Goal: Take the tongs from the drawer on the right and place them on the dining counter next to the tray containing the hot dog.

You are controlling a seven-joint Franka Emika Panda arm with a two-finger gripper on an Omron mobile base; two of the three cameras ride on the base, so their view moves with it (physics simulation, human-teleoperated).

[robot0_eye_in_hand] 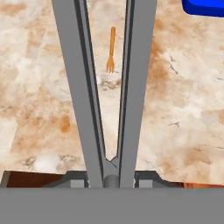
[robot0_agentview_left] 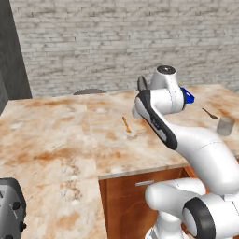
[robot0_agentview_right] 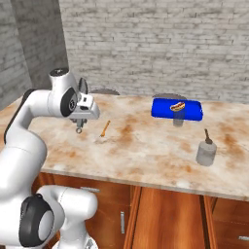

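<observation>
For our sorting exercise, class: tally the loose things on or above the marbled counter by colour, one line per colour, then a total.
Blue: 1, the tray
Tan and red: 1, the hot dog
Orange: 1, the fork
Grey: 3, the tongs clamped in the hand, two cups
Brown: 1, the spoon
Total: 7

one tongs [robot0_eye_in_hand: 109,87], one tray [robot0_agentview_right: 177,110], one hot dog [robot0_agentview_right: 177,105], one orange fork [robot0_eye_in_hand: 111,50].
</observation>
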